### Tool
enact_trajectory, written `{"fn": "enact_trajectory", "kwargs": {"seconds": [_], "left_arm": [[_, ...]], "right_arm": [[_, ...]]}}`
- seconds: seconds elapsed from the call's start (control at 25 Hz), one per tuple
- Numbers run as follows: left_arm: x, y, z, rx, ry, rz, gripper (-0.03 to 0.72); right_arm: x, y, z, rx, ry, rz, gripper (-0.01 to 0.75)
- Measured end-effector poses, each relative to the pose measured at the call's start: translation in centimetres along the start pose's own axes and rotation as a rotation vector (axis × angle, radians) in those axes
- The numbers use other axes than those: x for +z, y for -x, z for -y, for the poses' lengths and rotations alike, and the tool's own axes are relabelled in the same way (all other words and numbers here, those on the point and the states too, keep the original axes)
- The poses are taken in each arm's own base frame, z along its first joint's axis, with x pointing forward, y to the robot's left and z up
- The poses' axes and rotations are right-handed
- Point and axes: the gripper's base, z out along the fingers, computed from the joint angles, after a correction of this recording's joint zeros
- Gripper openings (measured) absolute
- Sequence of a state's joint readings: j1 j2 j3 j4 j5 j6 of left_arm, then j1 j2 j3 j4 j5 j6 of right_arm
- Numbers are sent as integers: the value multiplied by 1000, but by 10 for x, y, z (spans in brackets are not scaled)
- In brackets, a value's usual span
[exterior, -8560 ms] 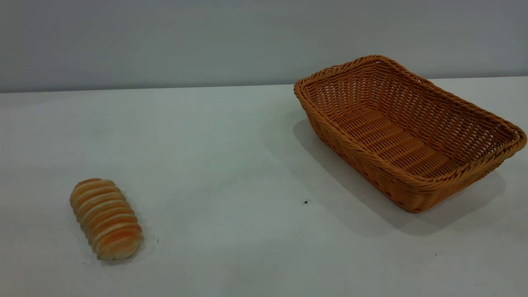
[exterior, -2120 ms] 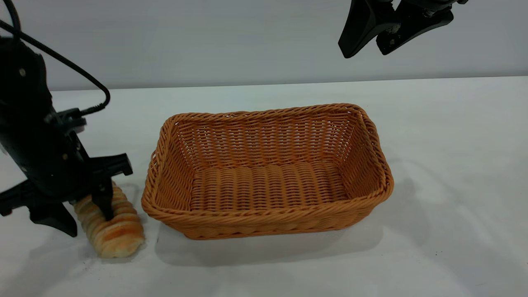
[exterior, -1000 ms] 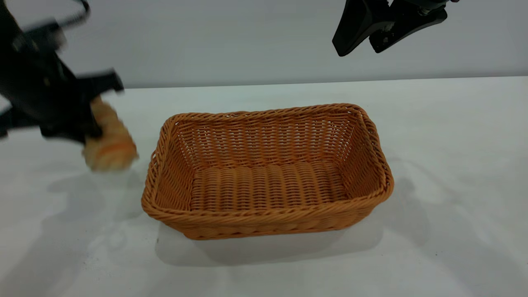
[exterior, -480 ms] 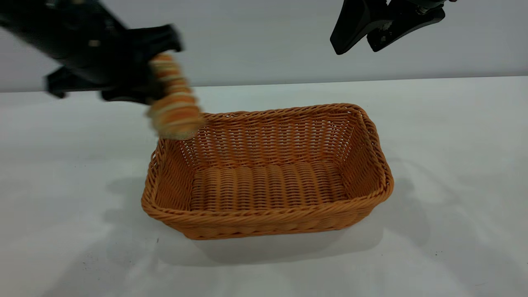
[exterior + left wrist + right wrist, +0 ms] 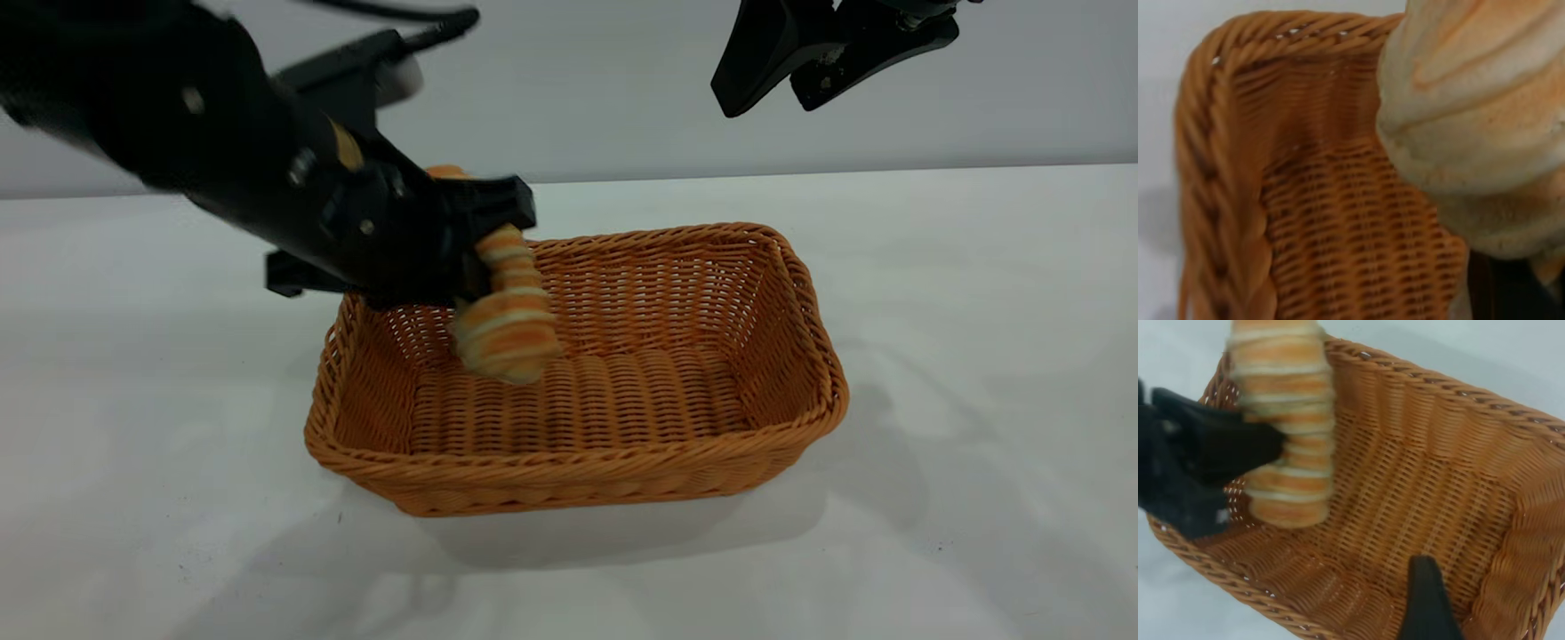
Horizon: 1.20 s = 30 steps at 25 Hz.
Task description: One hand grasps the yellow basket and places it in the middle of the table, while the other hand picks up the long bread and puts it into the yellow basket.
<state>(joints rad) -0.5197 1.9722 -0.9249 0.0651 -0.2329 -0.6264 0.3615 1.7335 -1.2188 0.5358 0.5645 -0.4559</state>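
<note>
Looking at the table [image 5: 978,267] first: wide, white, and the yellow basket [image 5: 800,418] sits roughly mid-table, flat on its base, nothing inside yet. We'd call step 1 of 2, the basket placement, done as far as these views show.

Left arm reaches in from the left side, over the basket's left end. The left gripper [image 5: 484,258] is clamped on the long bread [image 5: 505,320], gripping it around its middle; the loaf is held nearly level, near end inside the basket volume, above the woven floor. We can't tell if that end touches the floor, but it looks clear. The right wrist view confirms the bread [image 5: 1286,420] is over the left portion of the basket [image 5: 1458,440].

The right gripper [image 5: 805,62] is parked high above the basket's right end, fingers spread, holding nothing.

Left to do, in our judgement: lower slightly, release the bread, retract the left arm.
</note>
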Motion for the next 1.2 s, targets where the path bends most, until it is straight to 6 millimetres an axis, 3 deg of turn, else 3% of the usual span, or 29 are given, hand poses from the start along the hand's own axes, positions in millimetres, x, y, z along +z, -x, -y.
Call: {"fn": "enact_trajectory", "kwargs": {"seconds": [0.2, 0.36, 0.4, 0.6, 0.76, 0.96, 1.2], "left_arm": [[15, -10, 0, 26, -24, 1, 85], [16, -10, 2, 65, -42, 11, 112], [16, -9, 2, 69, -47, 16, 140], [16, -7, 5, 72, -70, 44, 447], [10, -4, 7, 128, -74, 50, 598], [-18, 10, 15, 374, -62, 60, 600], [-75, 32, 14, 486, 47, 43, 534]], "right_arm": [[0, 0, 0, -3, 0, -1, 563], [0, 0, 0, -5, 1, -2, 563], [0, 0, 0, -5, 1, -2, 562], [0, 0, 0, -6, 1, -2, 562], [-1, -1, -1, -30, 7, -12, 562], [-19, 4, -6, -93, 3, 22, 562], [-63, 8, -17, -186, -17, 69, 562]]}}
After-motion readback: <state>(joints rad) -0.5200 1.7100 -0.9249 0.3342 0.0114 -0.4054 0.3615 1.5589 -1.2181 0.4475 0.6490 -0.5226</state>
